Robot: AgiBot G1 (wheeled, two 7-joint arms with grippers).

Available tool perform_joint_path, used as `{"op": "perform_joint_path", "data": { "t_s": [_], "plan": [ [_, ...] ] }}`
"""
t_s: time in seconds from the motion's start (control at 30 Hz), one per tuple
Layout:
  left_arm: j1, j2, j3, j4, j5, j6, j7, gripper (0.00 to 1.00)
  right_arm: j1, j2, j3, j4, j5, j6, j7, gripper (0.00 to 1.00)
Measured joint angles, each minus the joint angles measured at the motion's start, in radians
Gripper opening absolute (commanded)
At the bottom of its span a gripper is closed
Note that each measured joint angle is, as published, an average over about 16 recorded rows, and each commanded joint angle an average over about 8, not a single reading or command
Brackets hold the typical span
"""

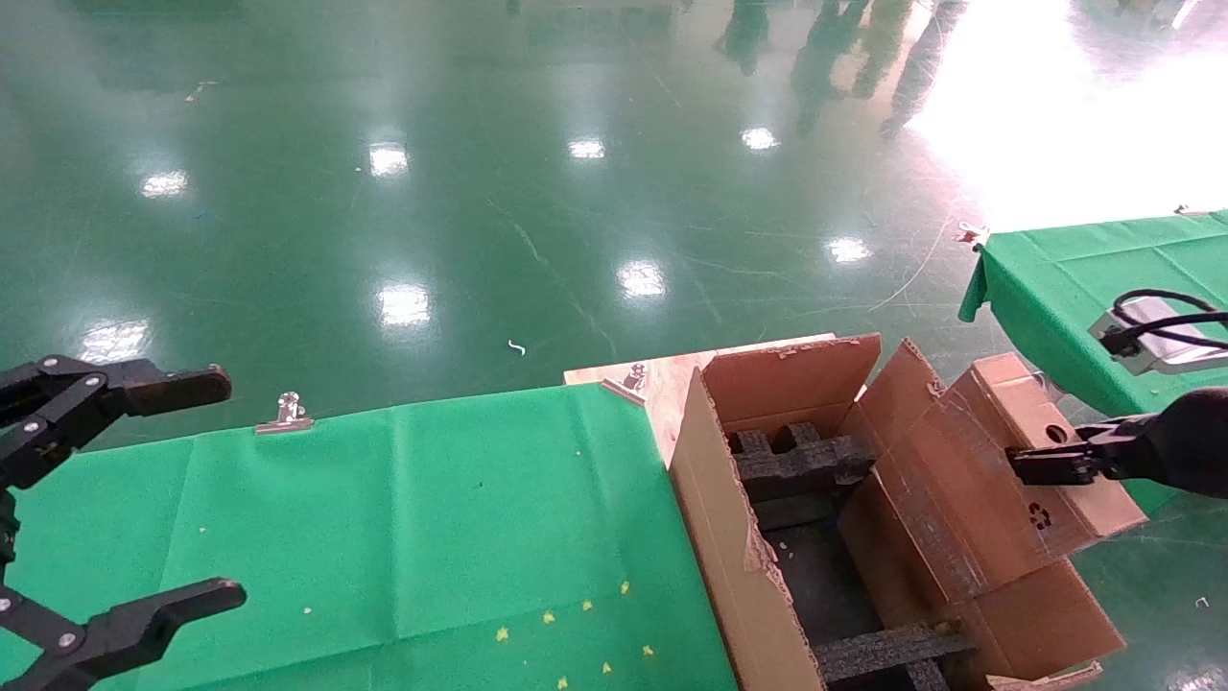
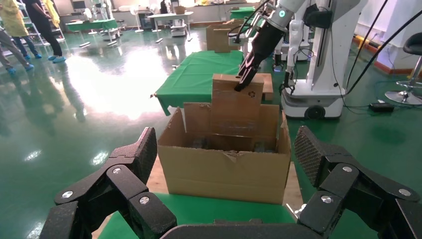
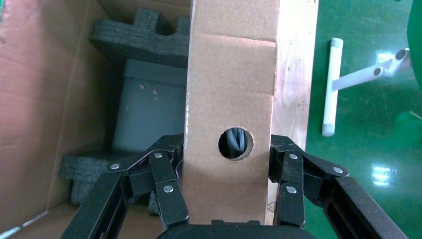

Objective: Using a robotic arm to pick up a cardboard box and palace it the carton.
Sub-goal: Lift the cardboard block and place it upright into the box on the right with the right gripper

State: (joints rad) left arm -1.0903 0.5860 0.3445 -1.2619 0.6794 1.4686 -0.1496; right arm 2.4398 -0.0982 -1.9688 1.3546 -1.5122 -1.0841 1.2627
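My right gripper [image 1: 1041, 465] is shut on the cardboard box [image 1: 1036, 480], a small flat brown box with a round hole and a black recycling mark. The box hangs tilted above the right-hand flaps of the carton [image 1: 729, 547], a large open one with torn edges and black foam inserts [image 1: 796, 465]. In the right wrist view the jaws of the right gripper [image 3: 228, 167] clamp both sides of the box [image 3: 231, 89] just below its hole, with foam [image 3: 139, 37] beyond. The left wrist view shows the box [image 2: 236, 107] upright over the carton [image 2: 224, 172]. My left gripper [image 1: 192, 494] stands open and empty at the far left.
The carton stands on a wooden board [image 1: 662, 384] at the end of a green-clothed table [image 1: 384, 518] with a metal clip [image 1: 285, 415] on its far edge. A second green table [image 1: 1065, 278] lies to the right. Shiny green floor surrounds everything; people [image 2: 42, 30] stand far off.
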Motion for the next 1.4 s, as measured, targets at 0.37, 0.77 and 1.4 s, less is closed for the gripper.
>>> {"op": "perform_joint_path", "data": {
  "t_s": [0.37,0.77,1.4],
  "plan": [
    [0.0,0.0,0.0,0.0,0.0,0.0,0.0,1.0,-0.056,-0.042,-0.039,0.005,-0.012,0.061,0.111,0.0],
    [0.0,0.0,0.0,0.0,0.0,0.0,0.0,1.0,-0.088,-0.108,-0.058,0.004,0.034,0.039,0.178,0.0],
    [0.0,0.0,0.001,0.0,0.0,0.0,0.0,1.0,-0.109,-0.147,-0.074,0.003,-0.048,0.1,0.266,0.0]
  ]
}}
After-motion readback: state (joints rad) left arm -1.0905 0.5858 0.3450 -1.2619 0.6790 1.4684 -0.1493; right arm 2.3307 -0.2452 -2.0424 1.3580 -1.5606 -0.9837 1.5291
